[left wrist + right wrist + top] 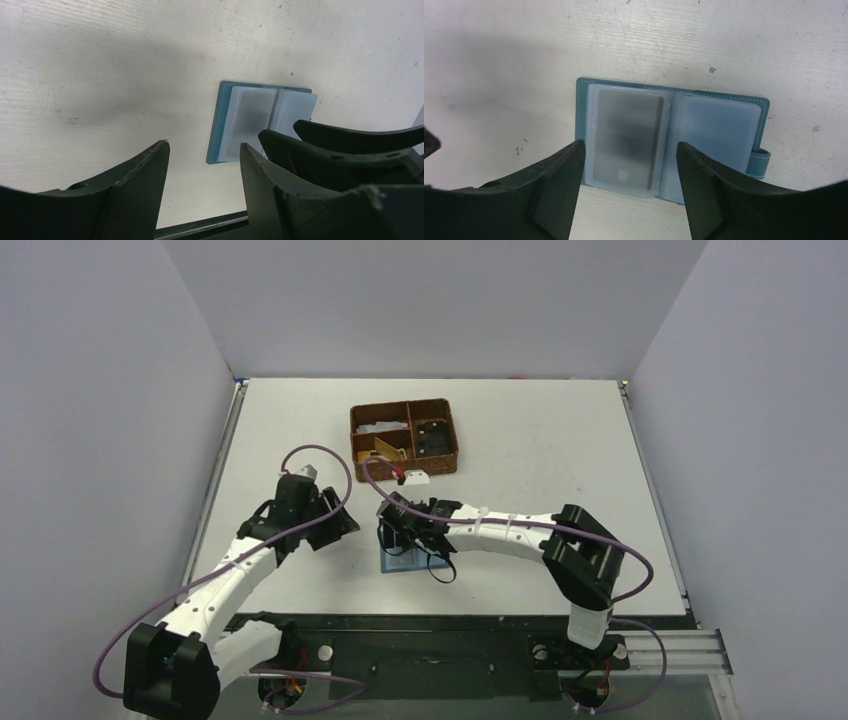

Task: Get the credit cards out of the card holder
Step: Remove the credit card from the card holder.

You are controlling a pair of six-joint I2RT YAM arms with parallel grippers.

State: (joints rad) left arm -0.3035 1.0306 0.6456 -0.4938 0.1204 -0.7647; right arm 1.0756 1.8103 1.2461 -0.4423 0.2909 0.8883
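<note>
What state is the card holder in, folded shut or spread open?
Spread open: the card holder lies flat on the table, both clear pocket panels facing up, snap tab undone.

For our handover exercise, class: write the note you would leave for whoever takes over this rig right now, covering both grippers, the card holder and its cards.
Left gripper: open, empty, hovering beside the card holder.
Right gripper: open, empty, jaws straddling the holder's left sleeve.
Card holder: flat and open on the table.
Done: holder opened.
Left: a dark card sits in the left sleeve; pull it out.
</note>
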